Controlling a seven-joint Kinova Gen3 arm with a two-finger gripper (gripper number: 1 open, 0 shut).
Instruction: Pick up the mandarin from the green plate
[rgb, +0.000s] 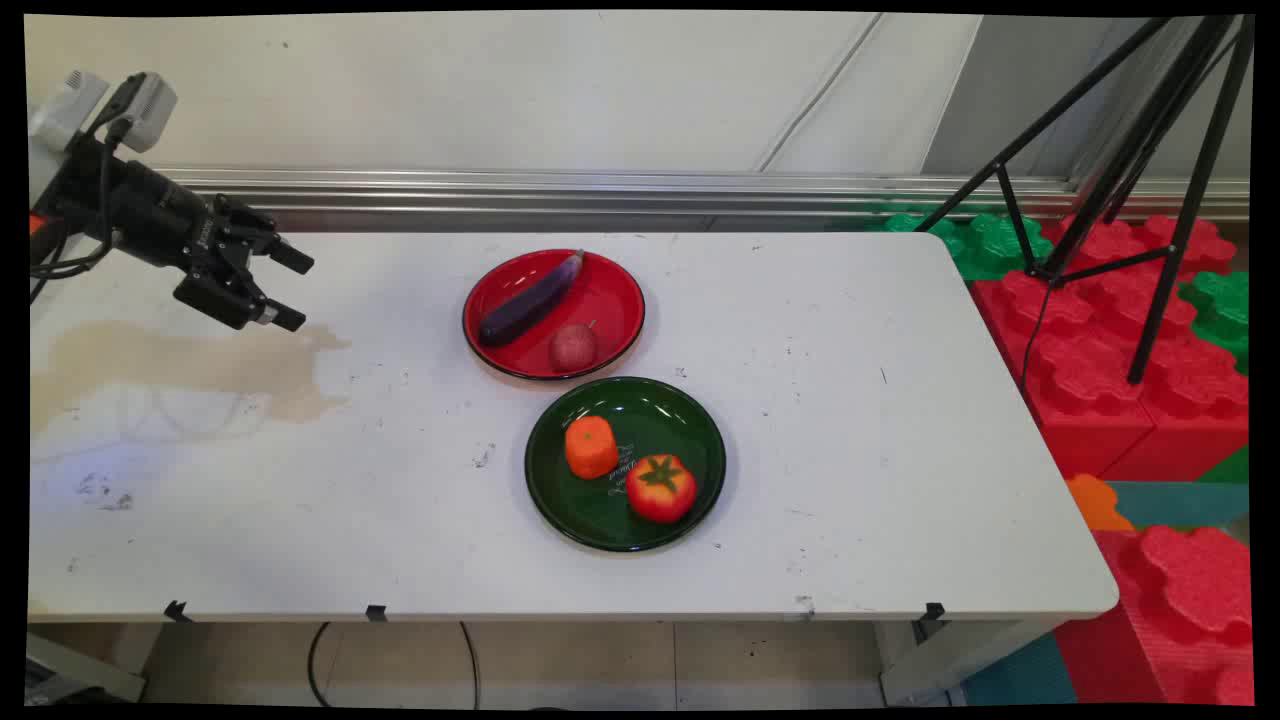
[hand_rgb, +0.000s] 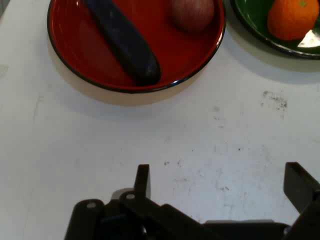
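Fruit and vegetables sit sorted on two plates near the middle of the white table (rgb: 900, 420), and the gripper (rgb: 290, 290) hangs well apart from them, up over the table's left end. Its two fingers stand wide apart with nothing between them; the hand view shows one fingertip (hand_rgb: 142, 177) at the lower centre and the other at the right edge, only bare tabletop in the gap.

The red plate (rgb: 620, 290) lies toward the wall. An eggplant (rgb: 530, 300) rests on it slantwise, its stem end toward the far rim. A small reddish apple (rgb: 572, 347) sits just beside the eggplant's lower end, near the plate's front rim.

The green plate (rgb: 690, 420) lies just in front of the red one, their rims close or touching; I cannot tell which. It carries an orange (rgb: 591, 446) on its left side and a tomato (rgb: 661, 487) with a green star-shaped cap to the right and nearer the camera, the two close together.

The hand is tilted so that its camera looks across the table at the red plate, with the eggplant nearest the fingers. A brownish shadow of the arm spreads on the table below the gripper.

Beyond the table's right end stand a black tripod (rgb: 1150, 150) and red and green foam blocks (rgb: 1090, 370).
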